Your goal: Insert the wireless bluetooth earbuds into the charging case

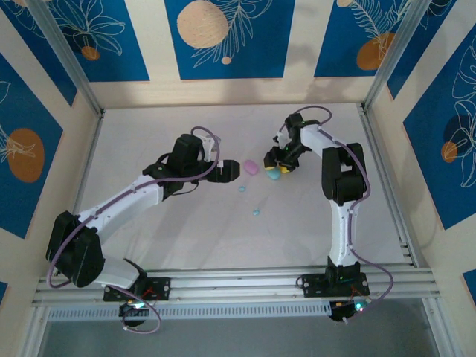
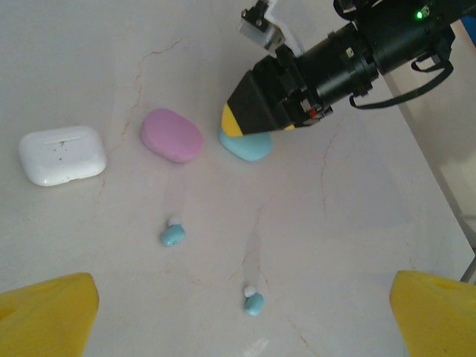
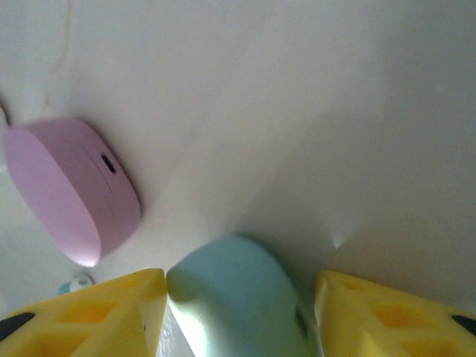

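Two blue earbuds [image 2: 172, 234] [image 2: 253, 303] are lying loose mid-table, uninserted, while the right gripper [image 3: 239, 282] is straddling the blue case [image 2: 251, 146], grip unclear, left gripper [image 1: 232, 173] gaping empty.

I find nothing I can read here: no word, brand, number or sign. The pink case [image 2: 172, 134], the white case [image 2: 62, 154] and the light blue case [image 2: 251, 147] show no lettering, and the blue wall panels [image 1: 227, 33] carry only drawn leaves and circles.
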